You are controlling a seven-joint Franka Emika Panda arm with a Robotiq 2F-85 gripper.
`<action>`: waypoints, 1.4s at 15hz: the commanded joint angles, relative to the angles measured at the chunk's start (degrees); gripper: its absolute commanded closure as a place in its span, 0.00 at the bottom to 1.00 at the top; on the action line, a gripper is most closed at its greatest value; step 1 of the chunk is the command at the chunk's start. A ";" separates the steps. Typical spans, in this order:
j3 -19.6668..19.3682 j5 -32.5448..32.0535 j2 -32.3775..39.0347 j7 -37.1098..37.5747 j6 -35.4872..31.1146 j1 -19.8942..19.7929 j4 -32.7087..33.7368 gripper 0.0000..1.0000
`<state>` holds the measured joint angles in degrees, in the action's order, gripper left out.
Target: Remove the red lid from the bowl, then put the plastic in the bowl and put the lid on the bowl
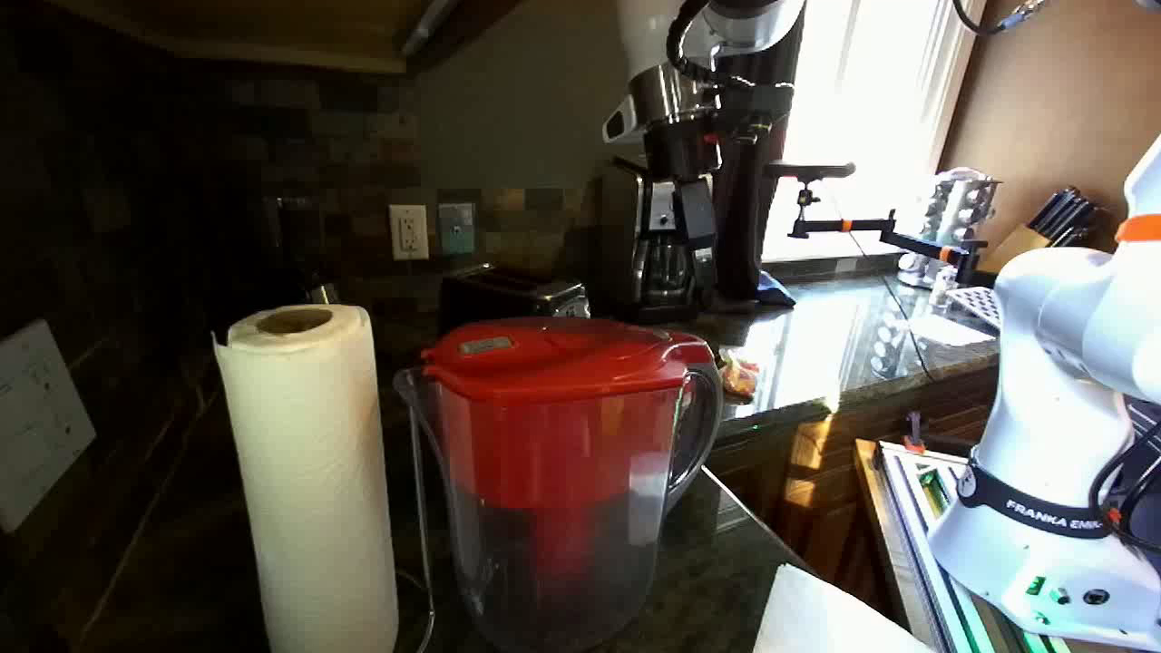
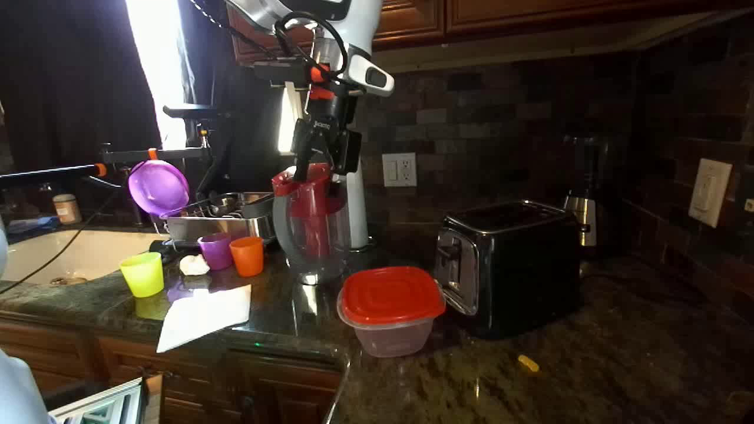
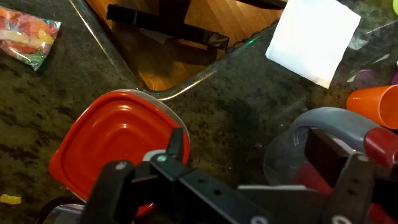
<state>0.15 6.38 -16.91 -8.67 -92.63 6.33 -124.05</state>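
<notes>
- Your gripper [image 3: 250, 151] has its fingers [image 3: 176, 141] spread wide, with nothing pinched between them.
- The rounded-square red lid [image 3: 121, 130] lies lower than the fingertips and off to one side, well apart from them; in the wrist view the nearer finger only overlaps its edge.
- That lid sits on the clear plastic bowl [image 2: 393, 340]. Some clear rim shows past its edge, so you can't tell whether it is snapped down all round.
- You appear to be at the opening step, reaching for the lid; loading and re-covering are not yet done.
- For "the plastic", your likelier candidate is the clear packet of gummy candy [image 3: 28, 37], beyond the bowl from the fingers. The small yellow gummy-like piece [image 3: 11, 199], also past the bowl, is possible too.
- The water-filter pitcher [image 2: 315, 227] is close to your other finger; contact can't be judged. Clear it before sliding across.
- Next, you probably need to bring the gap over the lid, descend, and catch the rim or the corner tab [image 3: 56, 167] on the side away from the fingers.
- Mind the black toaster [image 2: 512, 277] just beside the bowl; it may crowd a finger as you lower.
</notes>
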 commanded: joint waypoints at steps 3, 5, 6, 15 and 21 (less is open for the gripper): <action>0.72 0.17 0.03 -0.15 0.13 -0.80 0.10 0.00; 0.72 0.17 0.03 -0.15 0.13 -0.81 0.10 0.00; 0.59 -0.50 -0.23 -1.68 0.16 -0.78 -0.11 0.00; -1.64 -3.54 -7.67 -17.67 -16.32 -0.61 -7.17 0.00; -7.58 -1.01 -9.57 -21.32 -23.12 -2.73 -12.46 0.00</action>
<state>-4.81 3.35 -23.86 -28.01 -114.30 4.33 -133.19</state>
